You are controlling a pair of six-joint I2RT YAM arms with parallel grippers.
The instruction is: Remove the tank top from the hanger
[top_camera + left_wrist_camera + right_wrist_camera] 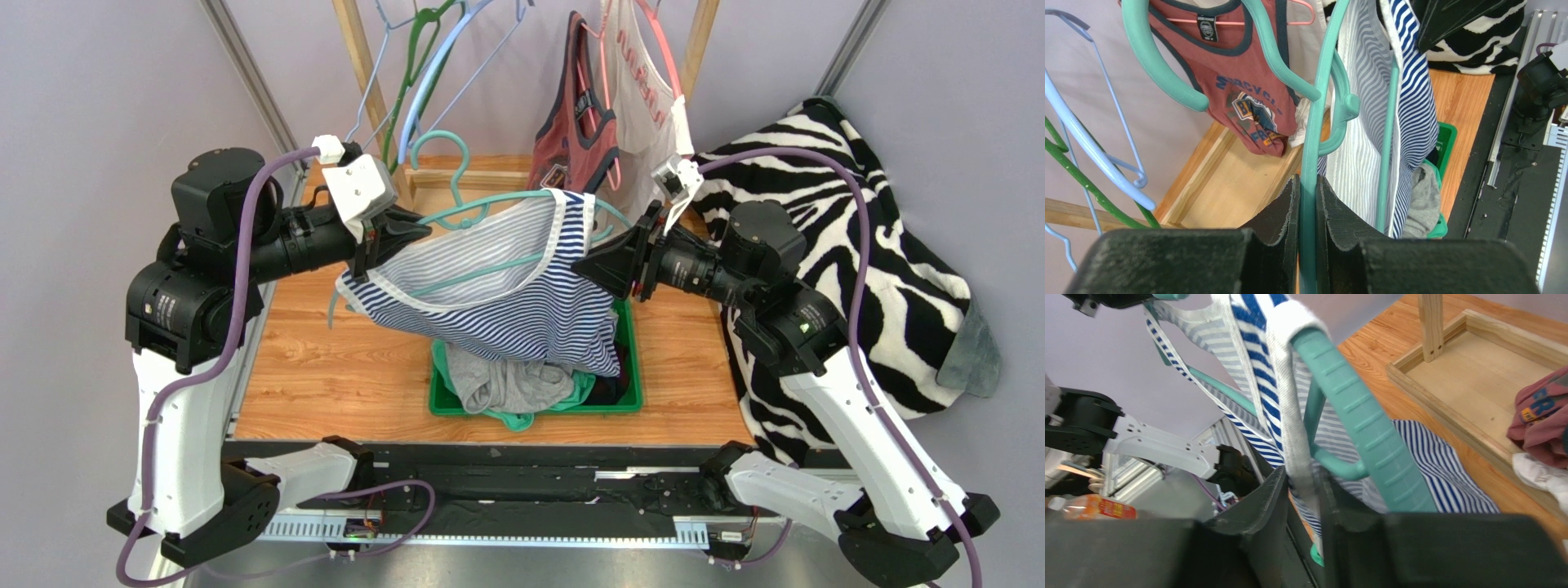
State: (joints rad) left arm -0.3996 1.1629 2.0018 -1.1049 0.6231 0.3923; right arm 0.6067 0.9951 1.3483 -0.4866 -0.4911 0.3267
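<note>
A blue-and-white striped tank top hangs on a teal plastic hanger, held in the air above the table. My left gripper is shut on the hanger's left arm. In the left wrist view the teal bar runs straight between my pads. My right gripper is at the top's right shoulder. In the right wrist view it is closing on the white-trimmed strap, next to the ribbed end of the hanger. The top's body sags down toward the bin.
A green bin with grey and green clothes sits under the top. Behind are a wooden rack base, empty wire hangers, a red tank top and a white garment. A zebra-print cloth lies at the right.
</note>
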